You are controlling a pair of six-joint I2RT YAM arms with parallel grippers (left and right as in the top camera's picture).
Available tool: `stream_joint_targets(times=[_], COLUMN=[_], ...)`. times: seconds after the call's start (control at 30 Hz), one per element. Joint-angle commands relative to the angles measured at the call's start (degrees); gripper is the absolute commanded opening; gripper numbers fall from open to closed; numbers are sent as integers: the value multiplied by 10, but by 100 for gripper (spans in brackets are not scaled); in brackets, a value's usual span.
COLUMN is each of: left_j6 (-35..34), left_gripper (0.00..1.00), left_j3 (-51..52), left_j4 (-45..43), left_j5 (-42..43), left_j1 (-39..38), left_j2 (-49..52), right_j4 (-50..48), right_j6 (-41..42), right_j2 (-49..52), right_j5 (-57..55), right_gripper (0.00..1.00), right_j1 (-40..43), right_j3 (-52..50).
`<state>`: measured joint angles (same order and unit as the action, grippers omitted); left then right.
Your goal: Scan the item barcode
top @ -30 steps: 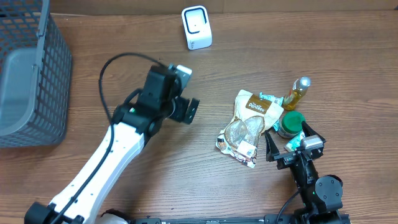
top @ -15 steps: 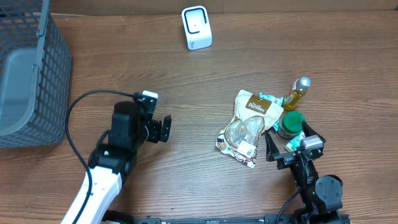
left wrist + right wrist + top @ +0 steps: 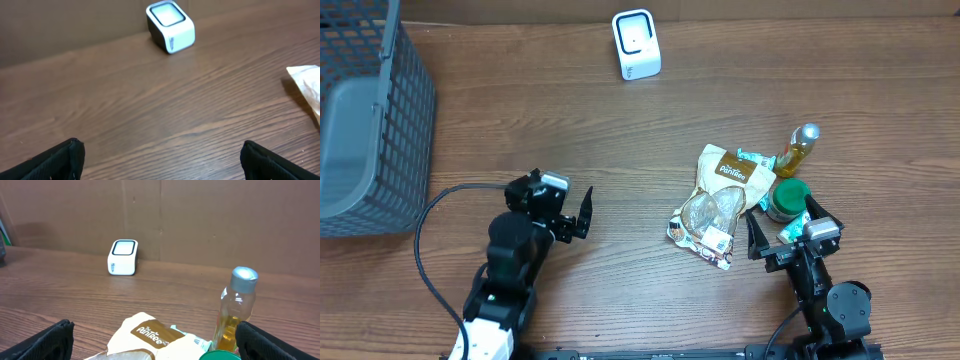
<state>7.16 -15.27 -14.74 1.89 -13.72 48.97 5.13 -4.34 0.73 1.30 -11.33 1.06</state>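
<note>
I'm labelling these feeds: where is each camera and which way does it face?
Overhead: above the table, looking down; left arm and right arm show.
Left wrist: on the left arm, facing the scanner; open fingertips at bottom corners.
Right wrist: on the right arm, facing the scanner past bag and bottle; fingertips likewise.
All share the scanner.

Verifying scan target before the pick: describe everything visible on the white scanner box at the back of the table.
The scanner is a small white box with rounded corners, smooth plastic by its look. A dark-rimmed pale window fills its upper front face; a small mark sits below it, too small to read. It stands upright on the wooden table near the back wall, alone: only the table touches it.
</note>
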Motion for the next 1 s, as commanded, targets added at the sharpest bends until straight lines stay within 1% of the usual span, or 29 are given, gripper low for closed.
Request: stream_joint_targets(times=[0.0,0.2,0.37,0.5,0.57,0.77,0.97], left_j6=[32,35,29,29,16,10,1], left_gripper=[100,100,99,100,100,100,100], left_j3=[14,30,75,124,149,150,150], left_j4=[-6,-4,-6,-38,-56,5,114], left_j5=[5,13,37,52,52,52,51], left_j1=[3,17,42,57,62,82,104], left_j2=[-25,-58,-96,-133,-153,-206,-298], right_j4=[-3,-3,-3,-3,-3,-3,-3], right_j6=[-2,-2,-2,-2,-2,-2,-2], right_j2=[-6,-6,-6,-6,-6,-6,-6], right_j5=[3,3,3,3,3,3,3], right_gripper=[100,100,100,100,100,100,100], right_j1=[2,2,2,2,2,2,2], right_j3=[-6,-6,-6,-6,-6,-6,-6])
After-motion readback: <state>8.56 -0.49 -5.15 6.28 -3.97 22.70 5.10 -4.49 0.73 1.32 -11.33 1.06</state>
